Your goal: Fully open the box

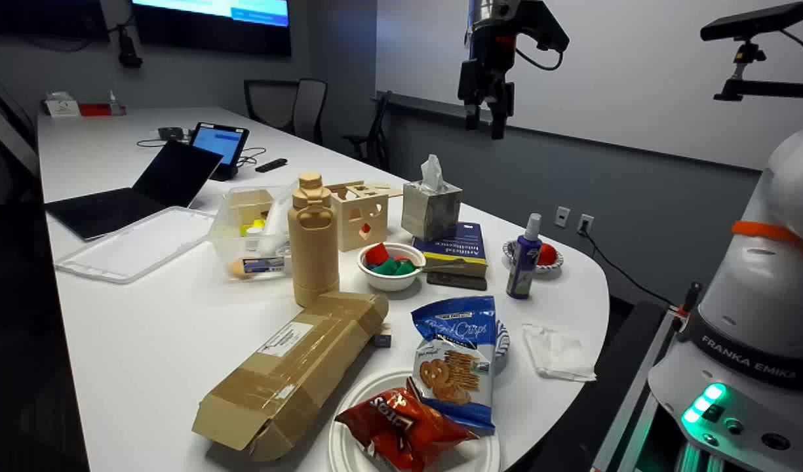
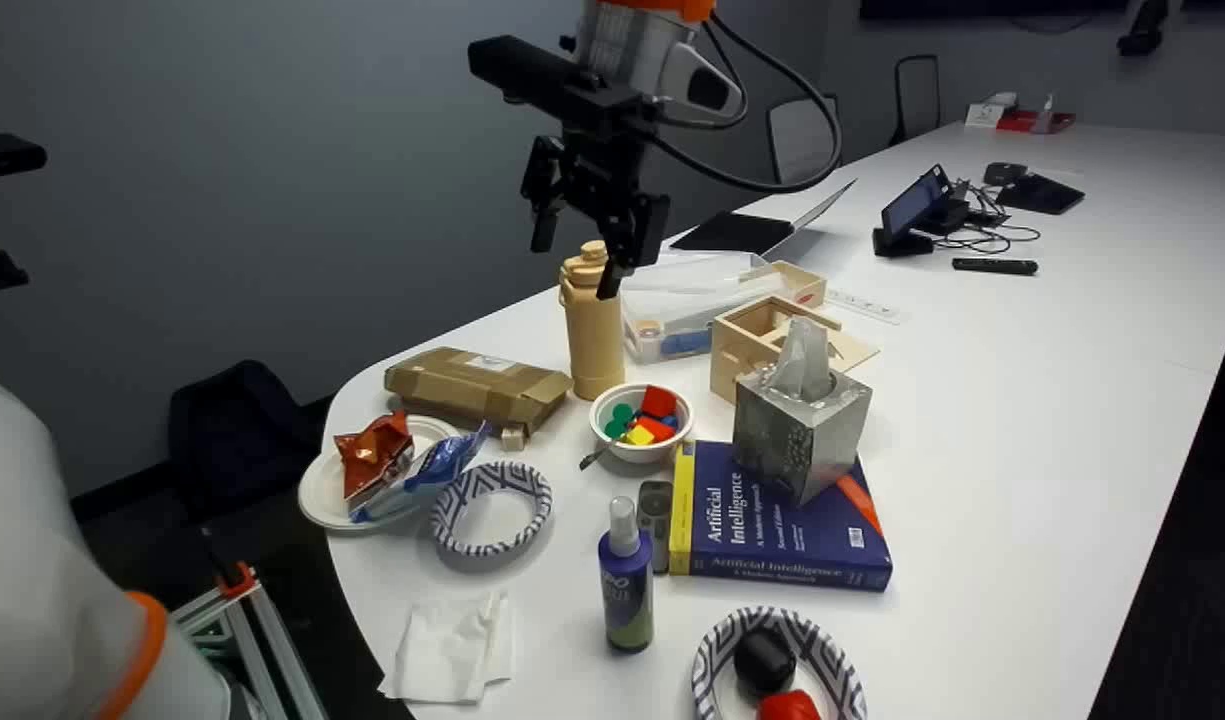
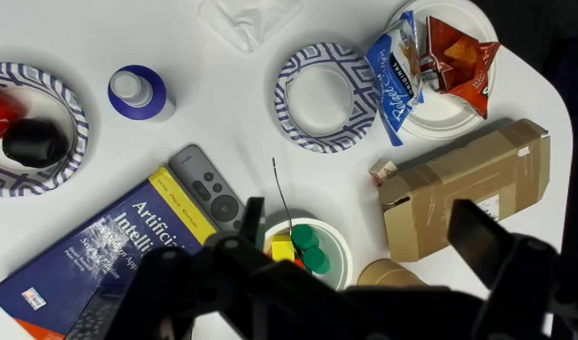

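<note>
The box (image 1: 293, 367) is long, brown and taped, and lies flat on the white table. It also shows in an exterior view (image 2: 472, 388) and in the wrist view (image 3: 451, 196). Its lid is down, with a white label on it. Flaps stick out at the ends, with small gaps beside them; the interior is hidden. My gripper (image 1: 486, 126) is high above the table, apart from the box, as an exterior view (image 2: 576, 265) also shows. In the wrist view my gripper (image 3: 357, 212) has its fingers wide apart with nothing held between them.
A tan bottle (image 1: 314, 249) stands at one end of the box, near a bowl of blocks (image 1: 389, 280). A small block (image 3: 382, 171) lies against the box's side. A plate (image 2: 322, 490) with snack bags, a tissue box (image 2: 797, 435) on a book, and a spray bottle (image 2: 627, 585) stand around.
</note>
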You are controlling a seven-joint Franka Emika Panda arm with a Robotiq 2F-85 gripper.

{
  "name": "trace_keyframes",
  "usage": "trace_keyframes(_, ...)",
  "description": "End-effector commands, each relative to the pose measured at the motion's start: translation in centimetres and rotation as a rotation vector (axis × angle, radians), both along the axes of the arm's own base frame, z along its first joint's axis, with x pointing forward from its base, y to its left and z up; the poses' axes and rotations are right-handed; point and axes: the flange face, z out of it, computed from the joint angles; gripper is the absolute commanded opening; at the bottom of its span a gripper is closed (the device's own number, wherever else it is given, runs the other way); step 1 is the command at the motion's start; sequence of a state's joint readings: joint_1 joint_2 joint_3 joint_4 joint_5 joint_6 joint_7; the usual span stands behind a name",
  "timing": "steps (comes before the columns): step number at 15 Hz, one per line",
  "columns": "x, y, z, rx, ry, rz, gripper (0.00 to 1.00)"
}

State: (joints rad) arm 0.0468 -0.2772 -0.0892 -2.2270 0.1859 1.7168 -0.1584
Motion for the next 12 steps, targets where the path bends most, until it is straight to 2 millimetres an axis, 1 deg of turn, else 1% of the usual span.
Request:
trace_keyframes(1,0.0,0.0,0.0,0.0,0.001,0.0,1.0)
trace_keyframes(7,0.0,0.0,0.0,0.0,0.0,0.0,1.0)
trace_keyframes(8,0.2,0.4,-0.7,0.008,-0.002,0.001,1.0)
trace_keyframes(9,0.5,1.6,-1.5,0.022,-0.003,0.001,1.0)
trace_keyframes(10,0.7,3.1,-2.4,0.032,-0.003,0.021,1.0)
trace_keyframes(12,1.0,7.0,-4.5,0.052,0.013,0.054,1.0)
